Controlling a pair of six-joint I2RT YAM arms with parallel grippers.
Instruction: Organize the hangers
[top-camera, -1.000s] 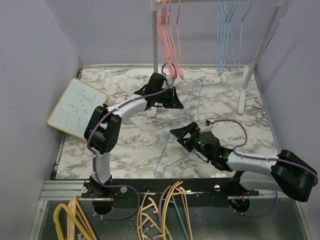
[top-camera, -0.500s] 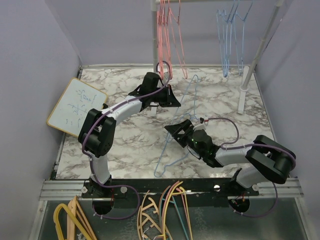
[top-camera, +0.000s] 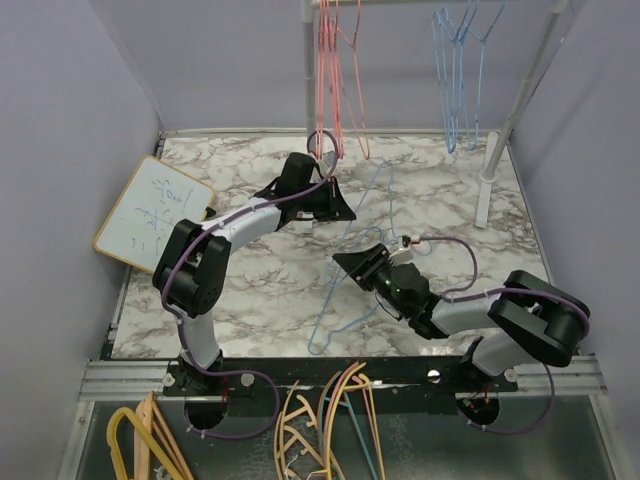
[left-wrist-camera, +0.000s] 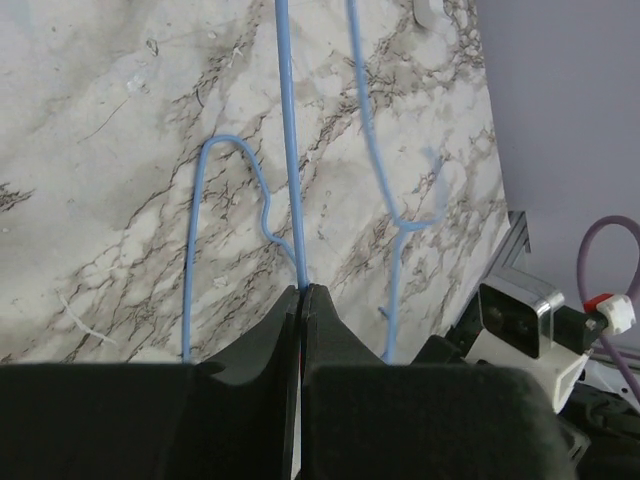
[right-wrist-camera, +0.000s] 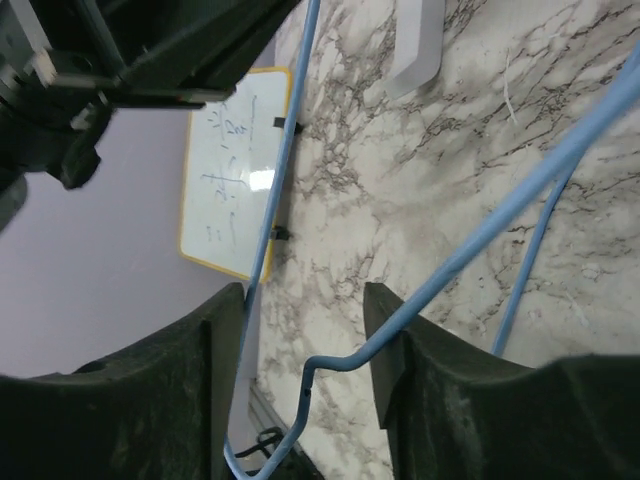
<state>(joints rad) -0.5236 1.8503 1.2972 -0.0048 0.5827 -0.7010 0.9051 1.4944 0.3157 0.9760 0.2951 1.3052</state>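
Observation:
A light blue wire hanger (top-camera: 313, 348) is held slanted above the marble table, its hook (top-camera: 386, 172) pointing toward my right arm. My left gripper (top-camera: 343, 211) (left-wrist-camera: 302, 290) is shut on one straight wire of this blue hanger (left-wrist-camera: 288, 150). My right gripper (top-camera: 347, 263) (right-wrist-camera: 303, 300) stands partly open lower down. The blue hanger's bent corner (right-wrist-camera: 335, 360) lies between its fingers, one wire running along each finger. Pinkish red hangers (top-camera: 330, 70) and more light blue hangers (top-camera: 458, 70) hang from the rack's bar at the back.
A yellow-framed whiteboard (top-camera: 155, 215) leans at the table's left edge. The rack's white posts (top-camera: 310, 90) and its foot (top-camera: 485, 200) stand at the back. Thicker yellow and orange hangers (top-camera: 325, 420) lie in the bin below the arm bases.
My right gripper has narrowed around the blue hanger's lower corner. My left gripper shifted slightly left with the hanger. The red hangers on the rack have swung.

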